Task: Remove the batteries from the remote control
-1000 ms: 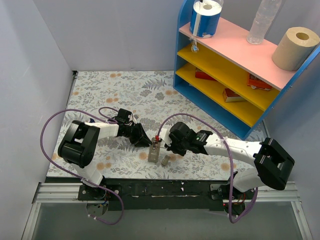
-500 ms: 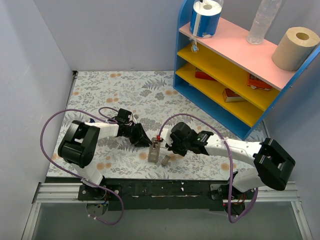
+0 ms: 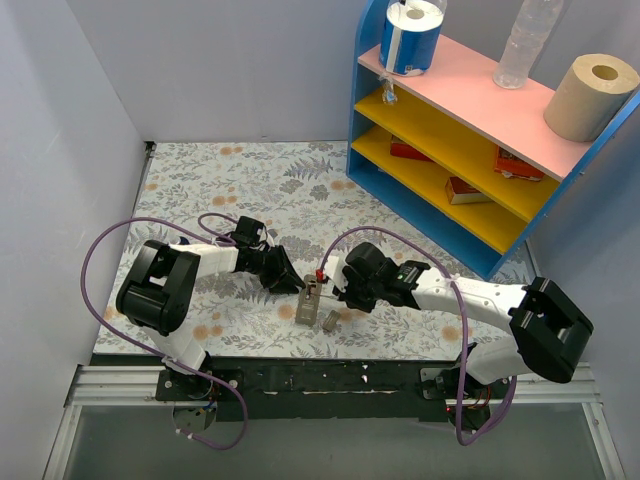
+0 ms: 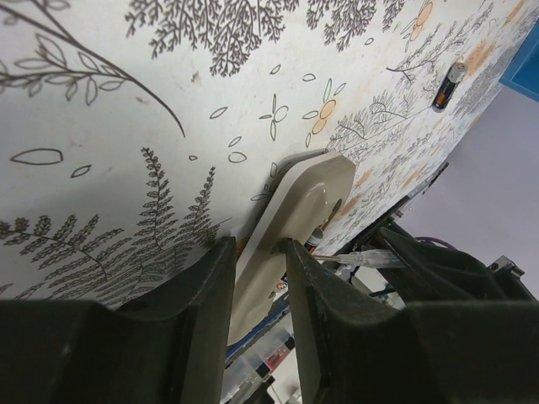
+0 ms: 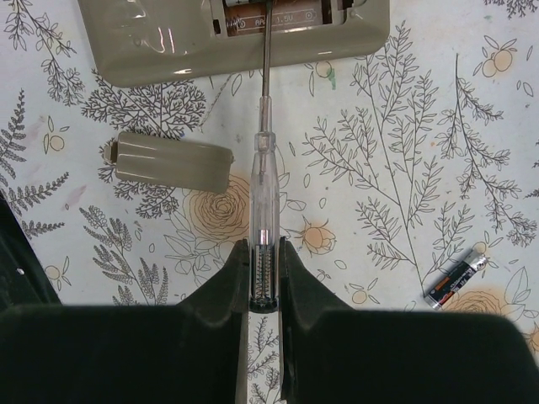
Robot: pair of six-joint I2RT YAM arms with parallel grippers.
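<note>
Looking through your right wrist camera, you see the right gripper [image 5: 263,254] pinching the clear handle of a screwdriver [image 5: 263,181] between its fingers, with the shaft running straight ahead to the remote [image 5: 168,42]. The remote lies grey back up on the flowered mat [image 5: 404,151], its compartment uncovered, and the screwdriver tip rests on the seated battery [image 5: 278,15] inside it. The compartment runs off the top edge of that view, so you cannot tell what else it holds. The lid [image 5: 173,162] lies flat on the mat just beside the remote, to the left of the shaft and apart from it. A loose battery [image 5: 457,280] lies on the mat well off to the right of the screwdriver, clear of both the remote and the lid. From your left wrist camera, the left gripper [image 4: 259,252] is pressed in on one long side of the remote, holding it against the mat. From above, both grippers meet at the remote, near the table's front edge and roughly midway between the two arm bases.
</note>
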